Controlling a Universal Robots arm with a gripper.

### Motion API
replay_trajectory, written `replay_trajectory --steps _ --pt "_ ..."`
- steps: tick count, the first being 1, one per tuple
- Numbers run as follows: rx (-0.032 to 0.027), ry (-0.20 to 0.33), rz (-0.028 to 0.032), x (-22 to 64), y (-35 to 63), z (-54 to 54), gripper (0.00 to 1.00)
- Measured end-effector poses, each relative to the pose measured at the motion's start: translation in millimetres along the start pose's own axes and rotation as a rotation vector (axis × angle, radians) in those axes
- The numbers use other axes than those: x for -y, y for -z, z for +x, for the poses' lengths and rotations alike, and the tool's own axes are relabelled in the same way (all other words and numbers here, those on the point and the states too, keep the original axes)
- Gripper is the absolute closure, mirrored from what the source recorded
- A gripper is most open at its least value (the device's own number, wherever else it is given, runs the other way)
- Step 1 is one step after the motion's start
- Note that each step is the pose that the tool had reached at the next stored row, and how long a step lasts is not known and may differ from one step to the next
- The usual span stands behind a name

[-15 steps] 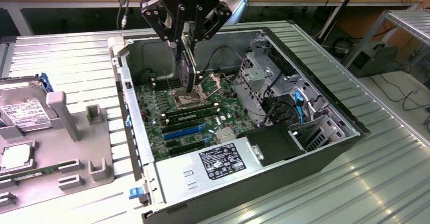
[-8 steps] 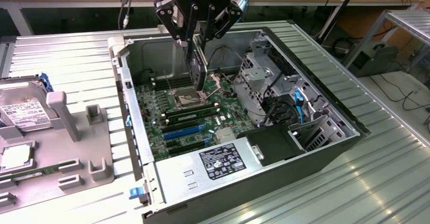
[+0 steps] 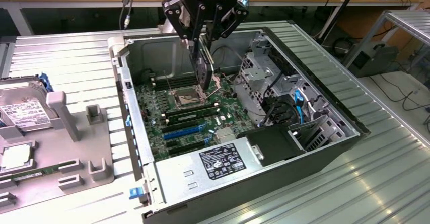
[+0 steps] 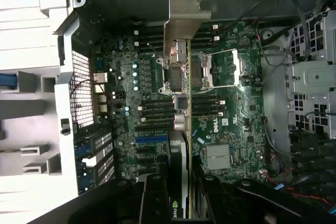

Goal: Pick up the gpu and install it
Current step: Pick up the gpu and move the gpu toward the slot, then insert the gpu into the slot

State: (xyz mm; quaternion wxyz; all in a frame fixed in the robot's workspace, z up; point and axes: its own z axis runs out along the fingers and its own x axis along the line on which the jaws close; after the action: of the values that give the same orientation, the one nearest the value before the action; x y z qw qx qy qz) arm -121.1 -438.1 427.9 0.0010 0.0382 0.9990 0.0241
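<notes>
Tool (image 3: 201, 35) tight on the gpu (image 4: 179, 161) — edge-on over the motherboard (image 3: 195, 118), silver bracket (image 4: 185, 22) plain from the wrist view.

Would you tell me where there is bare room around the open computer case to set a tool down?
Free: the ribbed table on the exterior view's right of the case, and the ribbed patch beyond the grey tray. Crowded: the tray, with the hard drive; the case interior, where the gripper holds the gpu over the motherboard.
</notes>
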Motion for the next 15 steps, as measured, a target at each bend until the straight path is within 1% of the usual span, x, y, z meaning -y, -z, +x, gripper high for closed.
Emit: replay_trajectory --steps 15 --pt "0.0 0.0 -0.0001 -0.1 0.0 0.0 0.73"
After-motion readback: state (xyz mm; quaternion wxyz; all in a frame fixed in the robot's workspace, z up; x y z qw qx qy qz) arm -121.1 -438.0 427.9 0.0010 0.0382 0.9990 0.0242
